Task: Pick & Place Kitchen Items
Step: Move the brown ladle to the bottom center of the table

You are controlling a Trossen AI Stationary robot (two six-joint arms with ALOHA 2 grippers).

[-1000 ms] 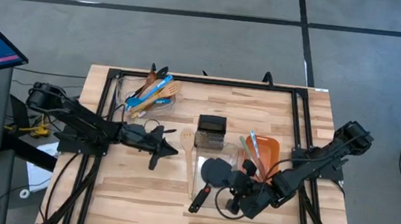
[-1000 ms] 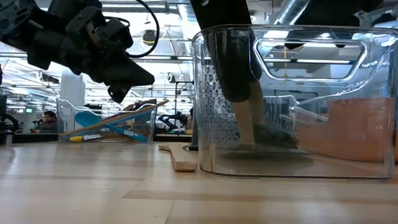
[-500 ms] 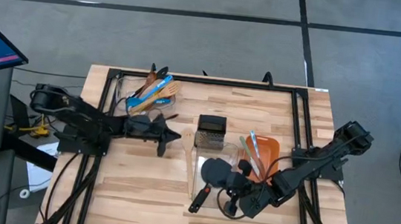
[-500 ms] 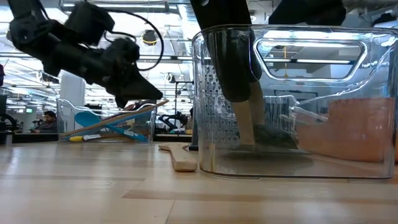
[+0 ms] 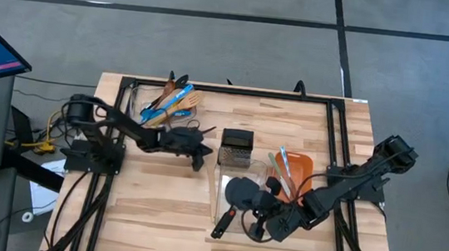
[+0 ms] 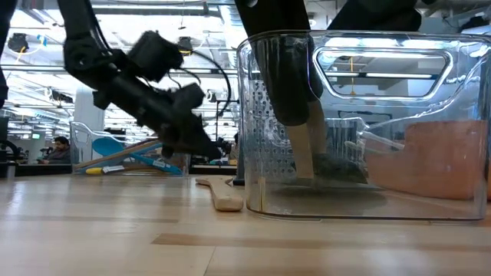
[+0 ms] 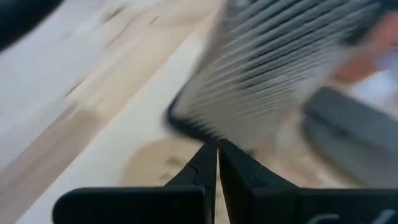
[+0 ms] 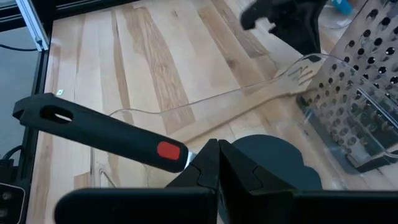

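At the back left of the table, a clear bin holds a bundle of utensils, blue and yellow spoons with wooden ones, standing out of it at a slant; in the low view they show as a fan behind the left arm. Near the middle stands the steel box grater, and just beside it a wooden spatula lies flat on the boards, its slotted head by the grater's foot. To the right, a second clear container takes in a black turner with a red spot on its handle, and an orange tray beside it holds a few slim handles. So the sorting looks partly done: most pieces sit in one bin or the other, while the grater and the wooden spatula appear to be still out on the table. The left gripper is close by the grater and the spatula's head, its fingers pressed together with nothing between them. The right gripper hangs over the near right container, by the black turner, likewise closed tight and empty. Which bin the loose items belong in cannot be told.
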